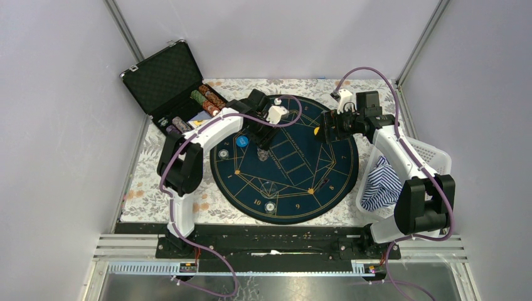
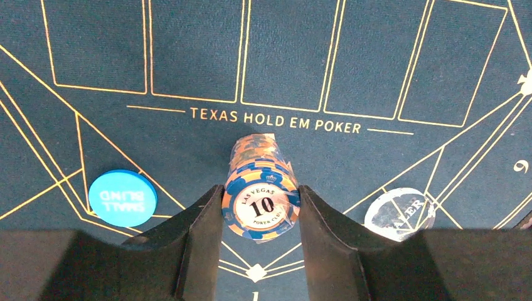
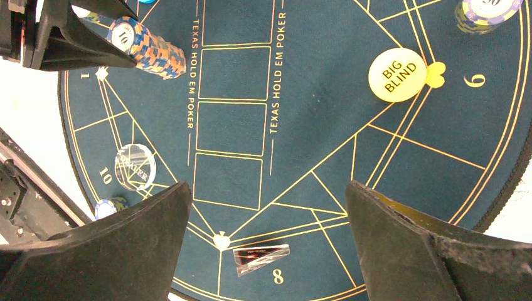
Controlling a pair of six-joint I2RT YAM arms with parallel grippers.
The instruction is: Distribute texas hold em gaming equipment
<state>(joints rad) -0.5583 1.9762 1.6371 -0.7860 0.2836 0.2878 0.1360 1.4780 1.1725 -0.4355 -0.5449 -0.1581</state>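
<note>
My left gripper (image 2: 260, 193) is shut on a plastic-wrapped stack of orange-and-blue "10" poker chips (image 2: 258, 182), which stands upright on the round dark blue poker mat (image 2: 351, 69). In the top view the left gripper (image 1: 262, 149) is over the mat's left half. A blue "small blind" disc (image 2: 122, 197) lies left of the stack and a clear dealer disc (image 2: 399, 213) right of it. My right gripper (image 3: 268, 185) is open and empty above the mat. Below it lie a wrapped red-backed card deck (image 3: 260, 258), a yellow "big blind" disc (image 3: 401, 74) and a purple chip stack (image 3: 486, 11).
An open black case (image 1: 164, 76) with several chip rolls (image 1: 207, 100) stands at the back left. A white basket (image 1: 433, 153) holding a blue-white striped cloth (image 1: 381, 185) sits at the right. Small stacks of chips (image 1: 223, 153) stand on the mat's left and near rim (image 1: 270, 205).
</note>
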